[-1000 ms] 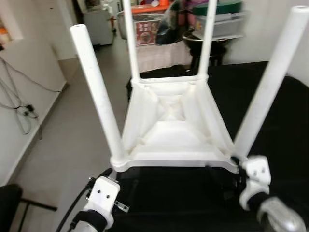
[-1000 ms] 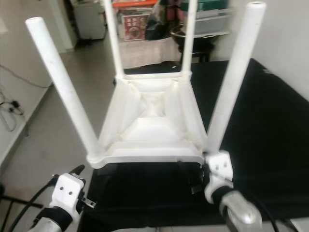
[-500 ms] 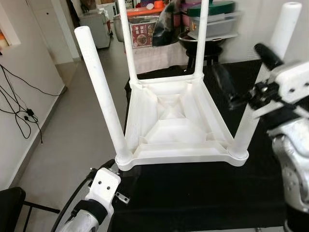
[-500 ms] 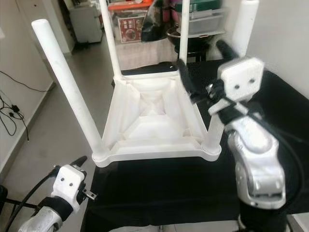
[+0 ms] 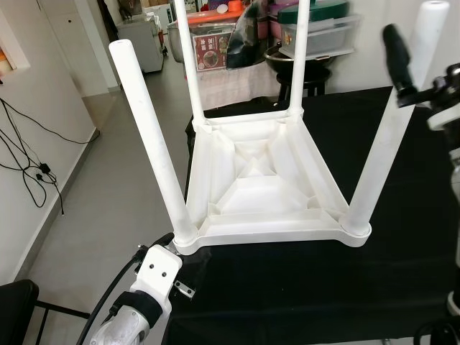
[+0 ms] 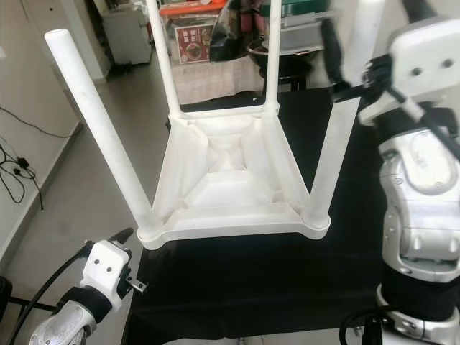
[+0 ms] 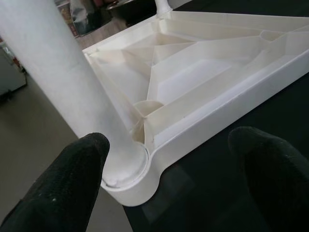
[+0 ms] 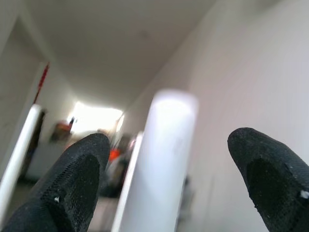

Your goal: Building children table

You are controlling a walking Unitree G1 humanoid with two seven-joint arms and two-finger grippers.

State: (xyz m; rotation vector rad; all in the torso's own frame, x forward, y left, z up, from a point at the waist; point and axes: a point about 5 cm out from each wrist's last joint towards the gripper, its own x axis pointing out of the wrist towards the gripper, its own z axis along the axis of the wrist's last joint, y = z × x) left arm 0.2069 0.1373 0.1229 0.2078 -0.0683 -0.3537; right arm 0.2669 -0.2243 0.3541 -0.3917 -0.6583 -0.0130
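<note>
A white plastic children's table (image 5: 262, 187) lies upside down on a black surface (image 5: 302, 287), its legs pointing up. My left gripper (image 7: 169, 145) is low at the near left corner. It is open, one finger by the base of the front left leg (image 5: 147, 136) and the other over the black surface. My right gripper (image 6: 374, 29) is raised to the top of the front right leg (image 5: 388, 136). It is open, and the leg's rounded top (image 8: 166, 145) stands between its fingers without visible contact.
Grey floor (image 5: 108, 180) runs along the left, with cables (image 5: 29, 158) hanging on the white wall. Behind the table stand a cloth-covered stand with boxes (image 5: 215, 47) and a black stool (image 5: 302, 68). A dark seat (image 5: 14, 302) sits at the near left.
My right arm has risen from the table's near right corner, past the middle of the front right leg, to that leg's top. The left gripper has barely moved.
</note>
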